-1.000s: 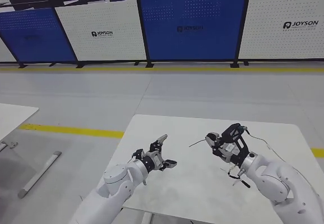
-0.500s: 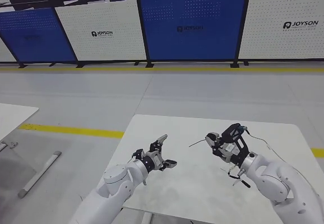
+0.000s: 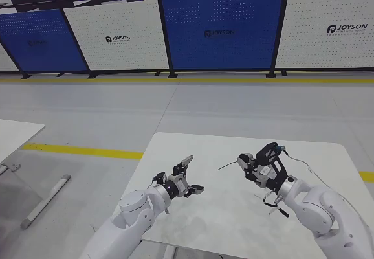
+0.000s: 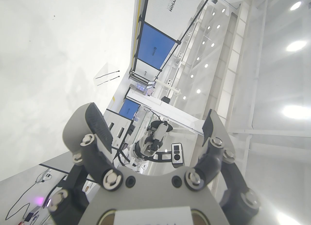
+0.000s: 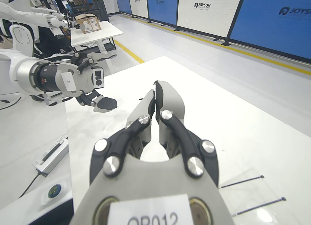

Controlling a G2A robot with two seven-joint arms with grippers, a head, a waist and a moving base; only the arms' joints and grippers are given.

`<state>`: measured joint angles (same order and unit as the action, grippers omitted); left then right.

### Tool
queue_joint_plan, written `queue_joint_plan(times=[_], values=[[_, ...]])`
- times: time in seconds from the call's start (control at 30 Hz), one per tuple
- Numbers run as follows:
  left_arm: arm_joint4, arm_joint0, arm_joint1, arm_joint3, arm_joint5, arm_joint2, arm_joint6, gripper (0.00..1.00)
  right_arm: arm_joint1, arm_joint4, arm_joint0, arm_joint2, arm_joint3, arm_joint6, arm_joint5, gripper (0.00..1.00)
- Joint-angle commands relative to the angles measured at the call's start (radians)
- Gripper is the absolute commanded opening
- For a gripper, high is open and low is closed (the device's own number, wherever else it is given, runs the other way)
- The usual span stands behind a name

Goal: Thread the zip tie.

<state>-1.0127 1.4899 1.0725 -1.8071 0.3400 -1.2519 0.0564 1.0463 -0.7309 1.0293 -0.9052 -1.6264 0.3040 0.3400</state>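
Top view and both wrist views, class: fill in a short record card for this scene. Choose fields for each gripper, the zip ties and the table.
left gripper: open, empty, above the table
right gripper: shut on a thin dark strip
held zip tie: sticks out of the right gripper toward the left gripper without reaching it
spare zip ties: two, lying side by side on a clear sheet
table: white top, under both arms
threading: not yet done
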Motion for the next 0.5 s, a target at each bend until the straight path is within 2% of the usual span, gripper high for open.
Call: queue_joint_plan(times=[0.0,0.2,0.27,0.47], values=[[0.0,0.0,0.0,0.0,0.0,0.0,0.0,1.0,0.0,-0.004,0.006,-0.002,-0.007,-0.017,0.0,0.0],[0.0,0.0,0.0,0.0,0.0,0.0,0.0,1.0,-0.029,-0.082,0.013,-0.025,-0.018,-0.06,0.0,0.0],[0.0,0.0,0.0,0.0,0.0,0.0,0.0,1.0,-0.041,-0.049,0.008,-0.016,-0.016,-0.055,0.0,0.0],[0.0,0.0,0.0,0.0,0.0,0.0,0.0,1.0,-0.041,-0.049,0.008,-0.016,-0.016,-0.055,0.0,0.0]])
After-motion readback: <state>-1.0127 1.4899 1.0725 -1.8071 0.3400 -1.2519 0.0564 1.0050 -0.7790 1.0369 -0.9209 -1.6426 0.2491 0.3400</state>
